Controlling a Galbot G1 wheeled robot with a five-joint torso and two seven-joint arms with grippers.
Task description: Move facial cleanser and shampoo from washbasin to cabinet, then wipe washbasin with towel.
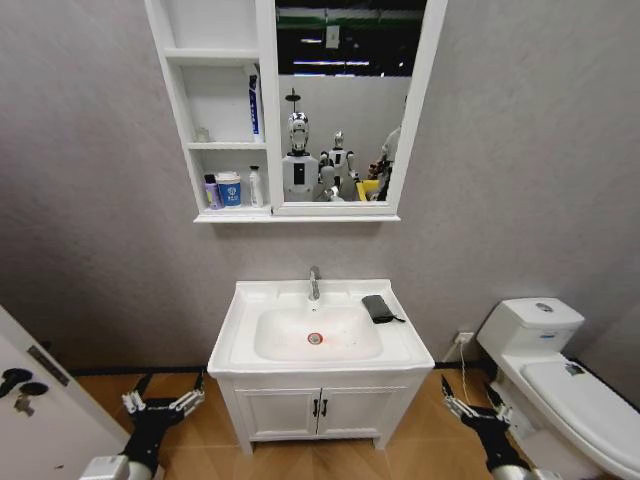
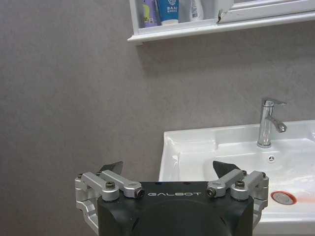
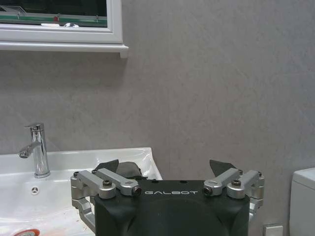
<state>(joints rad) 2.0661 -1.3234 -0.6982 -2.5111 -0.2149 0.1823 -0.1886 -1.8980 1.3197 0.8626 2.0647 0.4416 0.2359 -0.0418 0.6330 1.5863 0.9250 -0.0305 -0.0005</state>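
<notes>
The white washbasin (image 1: pixel 250 300) stands centred against the grey wall, with its chrome tap (image 1: pixel 314 283) and red-ringed drain (image 1: pixel 315 338). The dark towel (image 1: pixel 378 308) lies folded on its right rim, also the towel (image 3: pixel 127 169) in the right wrist view. Above hangs the cabinet (image 1: pixel 215 140); its lowest shelf holds a purple bottle (image 1: pixel 211 191), a blue-white jar (image 1: pixel 229 189) and a white bottle (image 1: pixel 256 187). Which is the facial cleanser or shampoo I cannot tell. My left gripper (image 1: pixel 160 405) and right gripper (image 1: pixel 473 405) hang low on either side of the basin, both open and holding nothing.
A white toilet (image 1: pixel 560 370) stands close on the right, beside my right arm. A white door with a dark handle (image 1: pixel 30 390) is at the lower left. The two-door floor cabinet (image 1: pixel 318 408) sits under the basin. A tube (image 1: pixel 254 105) stands on the middle shelf.
</notes>
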